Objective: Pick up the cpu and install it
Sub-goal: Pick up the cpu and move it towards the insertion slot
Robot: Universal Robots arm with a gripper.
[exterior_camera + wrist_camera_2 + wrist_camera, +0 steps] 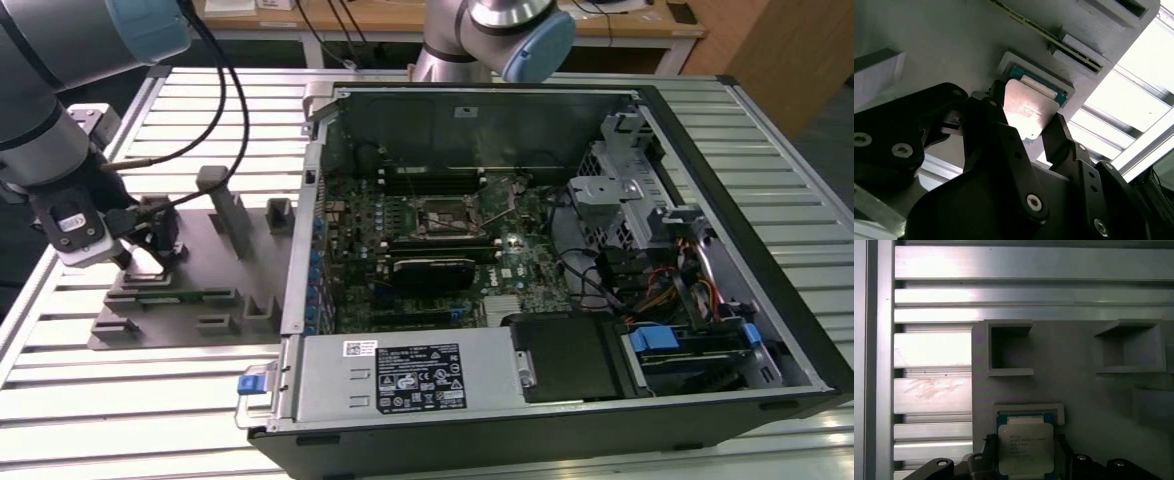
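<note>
The pincer (pixel 1026 120) is closed on the cpu (pixel 1025 447) but still wide, with a finger against each of two opposite edges. The chip sits at its shallow pocket (pixel 1026 407) in the grey fixture tray (pixel 207 270), on the desk (pixel 134 400) at the exterior view's left. I cannot tell whether it has cleared the pocket rim.

The grip is the main risk. The fingers hold only thin edges of a flat, smooth chip, so a slight mismatch in contact could let it pivot or slide out. In the second wrist view the chip looks a little angled to the pocket. If so, a corner could catch the rim and twist the chip in the hold.

The open computer case (pixel 694 130) lies well apart, to the exterior view's right. Its motherboard (pixel 400 260) is deep inside the walls, with the socket (pixel 447 215) near the middle. Any rotation picked up here would carry to the socket. A chip set down skewed or off its keying would probably damage the contacts. The case walls and the loose cables (pixel 627 270) also leave little room for the wrist.
</note>
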